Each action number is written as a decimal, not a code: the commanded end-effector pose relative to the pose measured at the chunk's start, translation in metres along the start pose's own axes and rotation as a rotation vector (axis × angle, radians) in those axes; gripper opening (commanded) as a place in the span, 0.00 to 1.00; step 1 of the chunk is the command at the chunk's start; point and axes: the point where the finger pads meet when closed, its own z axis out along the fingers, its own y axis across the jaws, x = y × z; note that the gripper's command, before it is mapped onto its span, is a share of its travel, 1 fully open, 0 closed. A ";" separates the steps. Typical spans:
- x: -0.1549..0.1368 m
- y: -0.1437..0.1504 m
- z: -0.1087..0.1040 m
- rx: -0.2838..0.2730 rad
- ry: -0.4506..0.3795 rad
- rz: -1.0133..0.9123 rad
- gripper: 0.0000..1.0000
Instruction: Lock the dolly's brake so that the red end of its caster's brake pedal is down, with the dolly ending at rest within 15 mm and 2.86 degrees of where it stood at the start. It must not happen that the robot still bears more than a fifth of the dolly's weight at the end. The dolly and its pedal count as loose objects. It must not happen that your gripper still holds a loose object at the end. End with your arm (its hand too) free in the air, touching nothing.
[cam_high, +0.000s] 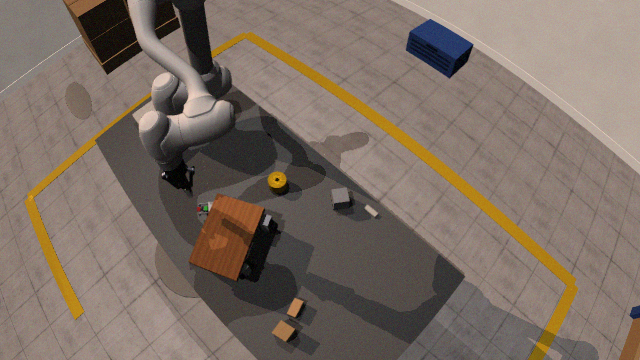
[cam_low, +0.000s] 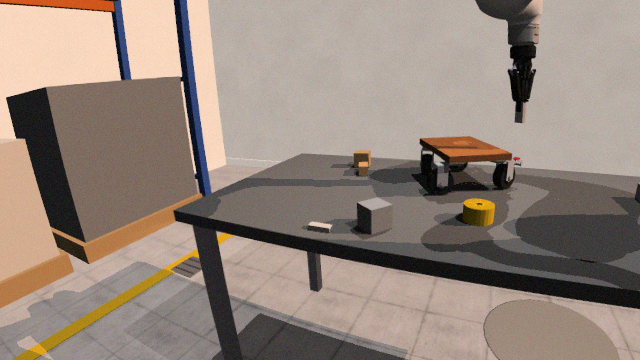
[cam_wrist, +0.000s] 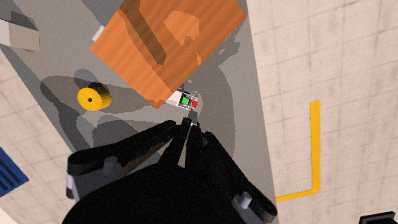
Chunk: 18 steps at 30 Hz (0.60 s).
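Note:
The dolly has an orange wooden deck on black casters and stands on the dark table. It also shows in the exterior view and the wrist view. Its brake pedal sticks out at one corner, with a green end and a red end; the exterior view shows the red tip. My gripper is shut and empty. It points straight down, well above the table and beside the pedal corner; it also shows in the top view.
A yellow disc, a grey cube and a small pale block lie on the table in front of the dolly in the exterior view. Two brown boxes sit near the table's other end. The table edge runs close to the pedal corner.

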 end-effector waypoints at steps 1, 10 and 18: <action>0.001 0.004 0.001 0.006 0.011 0.020 0.00; 0.001 0.004 0.002 0.006 0.011 0.093 0.00; 0.001 0.003 0.006 0.008 0.009 0.474 0.00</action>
